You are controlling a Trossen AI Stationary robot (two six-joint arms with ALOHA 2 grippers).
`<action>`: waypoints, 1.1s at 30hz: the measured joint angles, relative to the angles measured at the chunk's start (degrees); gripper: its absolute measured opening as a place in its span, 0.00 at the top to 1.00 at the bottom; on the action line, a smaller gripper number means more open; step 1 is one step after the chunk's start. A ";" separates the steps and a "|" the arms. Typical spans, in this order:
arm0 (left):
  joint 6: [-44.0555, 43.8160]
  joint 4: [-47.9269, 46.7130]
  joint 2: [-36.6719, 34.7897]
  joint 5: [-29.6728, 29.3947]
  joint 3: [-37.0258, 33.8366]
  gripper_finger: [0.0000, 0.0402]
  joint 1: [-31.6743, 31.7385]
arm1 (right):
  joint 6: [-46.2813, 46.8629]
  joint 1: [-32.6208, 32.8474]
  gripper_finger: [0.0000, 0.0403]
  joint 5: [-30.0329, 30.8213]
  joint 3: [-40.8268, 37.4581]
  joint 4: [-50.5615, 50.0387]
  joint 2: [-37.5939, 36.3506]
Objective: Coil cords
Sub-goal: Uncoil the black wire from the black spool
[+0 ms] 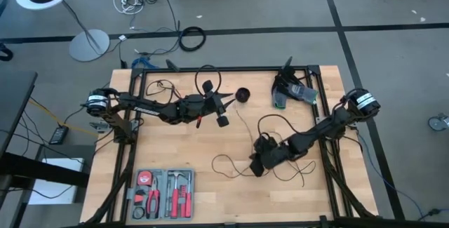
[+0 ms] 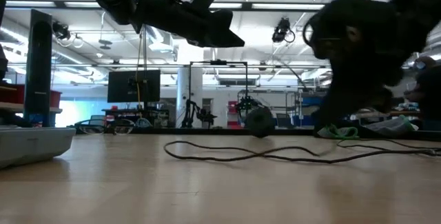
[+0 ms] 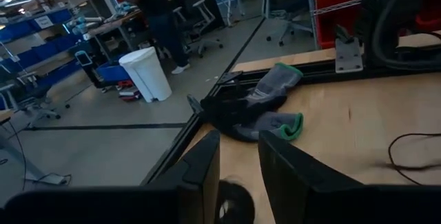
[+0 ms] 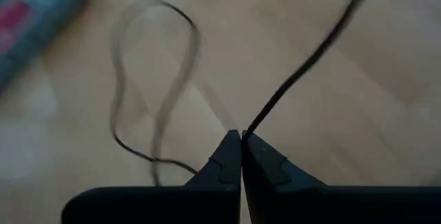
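Right gripper (image 4: pixel 241 141) clenched on the thin black cord (image 1: pixel 270 126), low over the worktop (image 1: pixel 210 144) near its middle; cord loops trail toward the front edge, its puck (image 1: pixel 243 95) near the back edge. Left gripper (image 1: pixel 223 113) raised mid-worktop, fingers slightly apart, grasping nothing visible. Tool case (image 1: pixel 163 193) at front-left corner, gloves (image 1: pixel 293 91) back-right.

gloves: a grey, black and green pair (image 1: pixel 293 92) lying at the table's far right corner
tool kit: a grey case (image 1: pixel 163 193) of red-handled tools at the near left edge
table: light wood (image 1: pixel 210 140)
floor lamp: white base (image 1: pixel 89 45) beyond the table
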 joint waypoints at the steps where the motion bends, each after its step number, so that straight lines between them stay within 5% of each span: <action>1: 0.00 0.00 0.00 -0.02 0.00 0.74 0.00 | 1.85 0.90 1.00 0.44 -0.01 -1.88 0.00; 15: -0.17 0.46 0.00 -0.07 0.00 0.74 -0.76 | 19.34 10.42 1.00 6.40 -0.02 -12.69 0.00; 26: -4.78 -5.64 0.00 9.22 -0.04 0.74 -3.57 | 12.90 6.77 1.00 12.35 -0.02 -9.13 0.00; 33: -2.29 -10.96 0.00 10.19 -0.04 0.74 -7.34 | 0.10 1.84 1.00 12.35 -0.07 1.15 0.00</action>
